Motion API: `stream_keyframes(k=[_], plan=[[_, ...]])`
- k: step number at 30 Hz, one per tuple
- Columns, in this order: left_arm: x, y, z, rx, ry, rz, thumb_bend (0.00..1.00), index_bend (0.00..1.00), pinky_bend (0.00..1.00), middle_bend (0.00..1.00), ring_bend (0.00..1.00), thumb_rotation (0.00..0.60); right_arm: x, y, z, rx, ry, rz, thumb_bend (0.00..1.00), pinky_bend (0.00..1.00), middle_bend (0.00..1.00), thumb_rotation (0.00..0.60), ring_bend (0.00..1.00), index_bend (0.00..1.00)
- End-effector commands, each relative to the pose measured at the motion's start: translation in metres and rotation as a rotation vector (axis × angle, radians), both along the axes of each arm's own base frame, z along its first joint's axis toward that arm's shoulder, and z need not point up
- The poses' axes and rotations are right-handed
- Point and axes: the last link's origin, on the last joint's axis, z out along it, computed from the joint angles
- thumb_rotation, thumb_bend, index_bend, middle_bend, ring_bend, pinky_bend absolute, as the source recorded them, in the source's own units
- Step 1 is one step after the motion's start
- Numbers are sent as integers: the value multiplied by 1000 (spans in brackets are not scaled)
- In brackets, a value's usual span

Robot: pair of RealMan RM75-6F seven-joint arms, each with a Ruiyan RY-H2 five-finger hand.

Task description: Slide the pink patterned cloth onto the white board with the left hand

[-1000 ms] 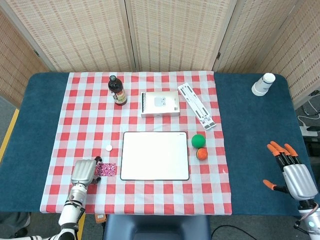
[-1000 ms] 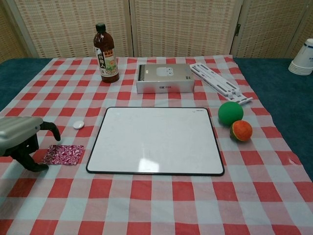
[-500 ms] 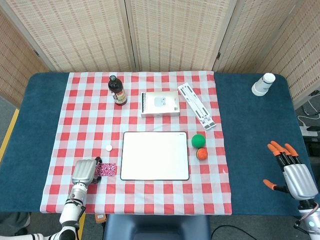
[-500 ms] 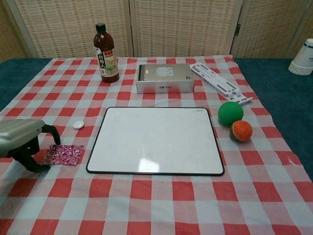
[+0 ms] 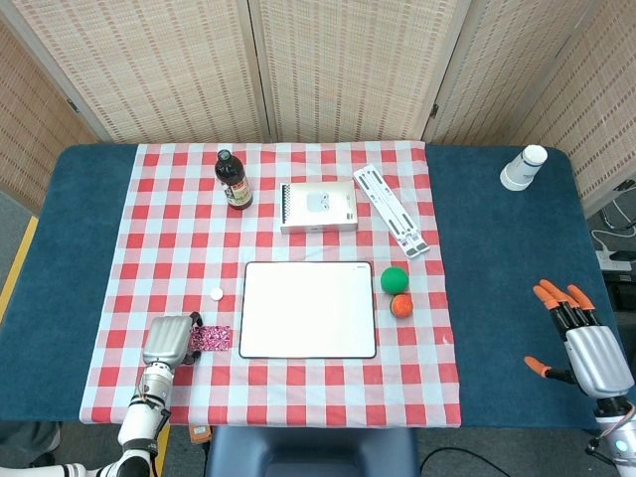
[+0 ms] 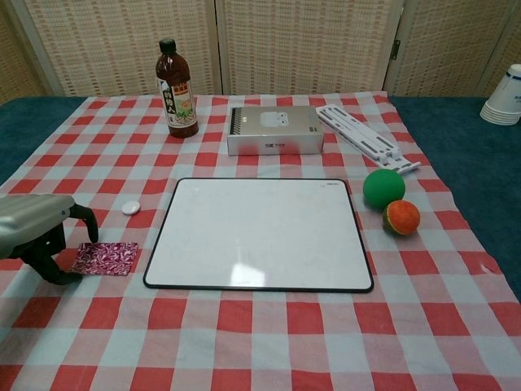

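The pink patterned cloth [image 5: 212, 338] [image 6: 106, 257] lies flat on the checked tablecloth, just left of the white board [image 5: 309, 309] [image 6: 259, 234] and a small gap from its black frame. My left hand [image 5: 169, 341] [image 6: 37, 232] stands at the cloth's left edge with fingers curved down. One fingertip [image 6: 92, 235] hangs by the cloth's far left corner and the thumb [image 6: 55, 275] is by its near left corner. I cannot tell whether they touch the cloth. My right hand [image 5: 586, 348] hovers over the blue table at the front right, fingers spread and empty.
A small white cap [image 6: 131, 207] lies behind the cloth. A sauce bottle [image 6: 177, 80], a grey box [image 6: 274, 129] and a white folding stand [image 6: 365, 136] stand behind the board. A green ball [image 6: 383, 187] and an orange ball [image 6: 401, 217] lie to its right. Paper cups [image 5: 524, 167] stand at the far right.
The cloth's left edge has shifted slightly to the right, toward the board, with the left hand close behind it. The right hand has barely moved.
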Motion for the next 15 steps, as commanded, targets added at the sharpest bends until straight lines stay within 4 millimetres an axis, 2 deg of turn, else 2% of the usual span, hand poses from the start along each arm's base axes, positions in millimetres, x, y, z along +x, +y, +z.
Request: stream_keyframes(k=[1, 9, 15], plan=[[2, 0, 3, 3, 4, -3, 236, 407, 969, 997, 990, 600, 0, 0, 0, 1, 0, 1, 0, 0, 2, 600, 0, 0], [11, 2, 13, 11, -10, -5, 236, 406, 969, 995, 989, 600, 0, -2, 0, 4, 1, -1, 0, 0, 2, 600, 0, 0], [44, 1, 6, -17, -43, -71, 236, 405, 968, 993, 989, 600, 1, -3, -1, 7, 7, 0, 0, 0, 2, 600, 0, 0]])
